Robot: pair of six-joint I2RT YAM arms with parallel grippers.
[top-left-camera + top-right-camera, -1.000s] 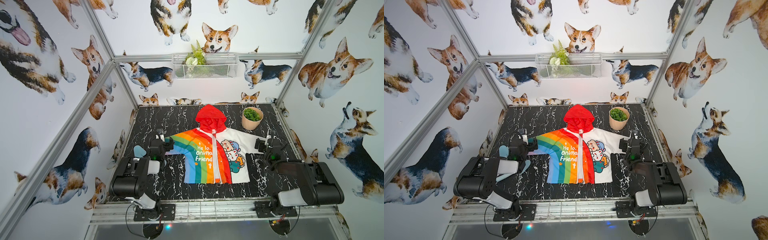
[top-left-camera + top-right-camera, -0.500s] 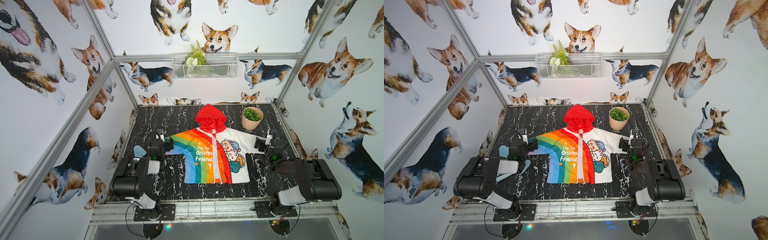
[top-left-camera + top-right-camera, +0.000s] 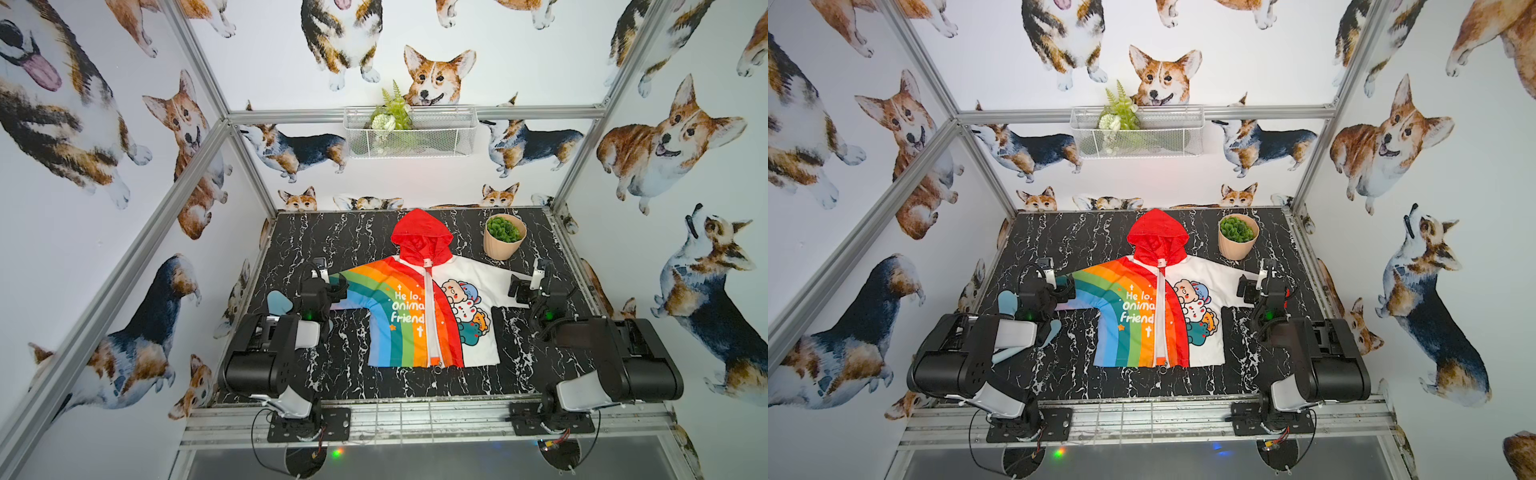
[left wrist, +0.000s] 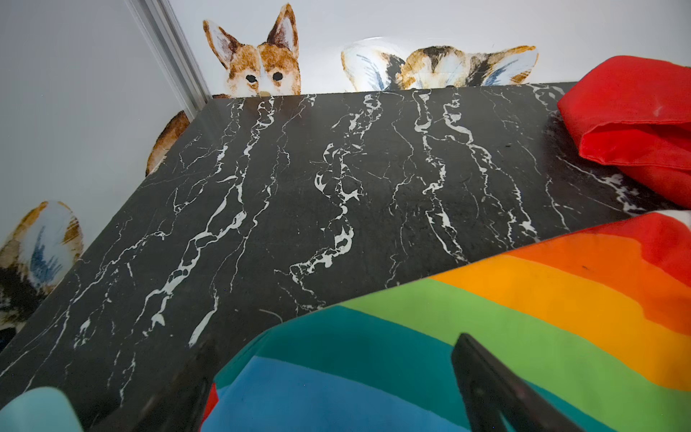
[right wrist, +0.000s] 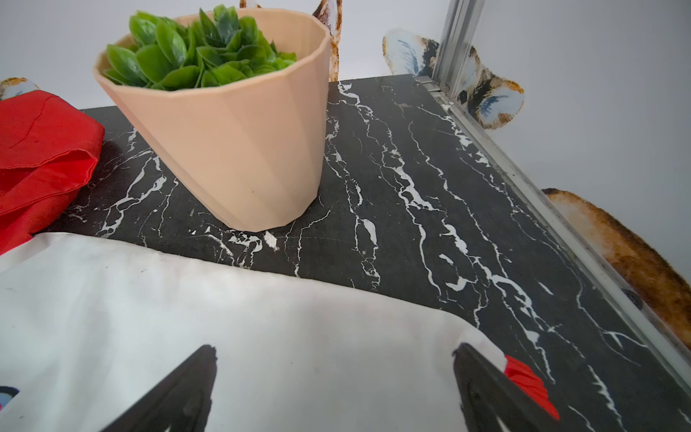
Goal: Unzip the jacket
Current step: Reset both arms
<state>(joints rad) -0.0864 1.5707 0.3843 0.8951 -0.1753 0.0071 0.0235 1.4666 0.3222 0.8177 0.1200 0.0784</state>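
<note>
Where the jacket [image 3: 419,307] lies: flat on the middle of the black marble table [image 3: 332,237], front up, red hood [image 3: 420,235] toward the far edge, sleeves spread left and right.
Zip [image 3: 428,316]: white, down the centre from collar to hem, with the rainbow half and the white half meeting along it.
Left gripper [image 4: 336,392]: jaws spread wide, low over the end of the rainbow sleeve [image 3: 357,286] at the left. One finger [image 4: 486,385] is above the cloth, its mate beside the cuff over bare table. It grips nothing; whether it touches the cloth cannot be told.
Right gripper [image 5: 332,389]: jaws spread wide, low over the end of the white sleeve [image 3: 486,276] at the right. Both fingers [image 5: 482,389] are above the cloth; it grips nothing.
Plant pot [image 3: 504,245]: far right, just beyond the white sleeve.
</note>
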